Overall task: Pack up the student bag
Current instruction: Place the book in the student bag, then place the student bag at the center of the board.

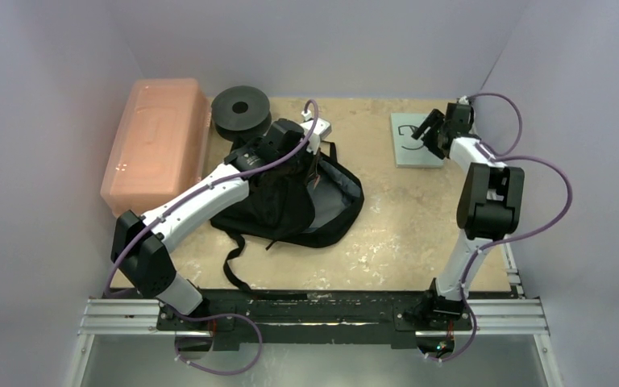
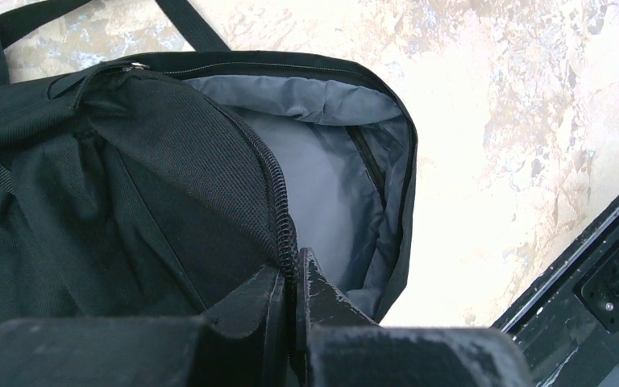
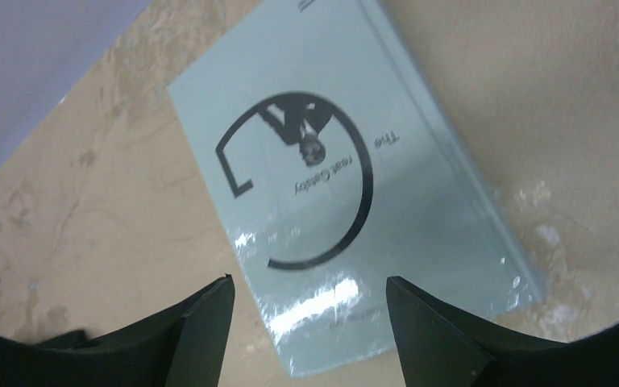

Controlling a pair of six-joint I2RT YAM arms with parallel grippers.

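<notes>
The student bag (image 1: 322, 205), a soft black backpack, lies in the middle of the table with its mouth open and grey lining (image 2: 322, 177) showing. My left gripper (image 1: 313, 141) (image 2: 297, 262) is shut on the bag's zipper edge (image 2: 284, 210), holding the flap up. A pale blue book (image 1: 413, 139) (image 3: 346, 185) with a black ring design lies flat at the back right. My right gripper (image 1: 433, 127) (image 3: 310, 282) hovers just above the book, open, with nothing between its fingers.
A pink translucent box (image 1: 157, 141) stands at the back left, and a black round spool (image 1: 241, 110) sits beside it behind the bag. Long black straps (image 1: 234, 258) trail toward the near rail (image 1: 314, 310). Pale walls close in on three sides.
</notes>
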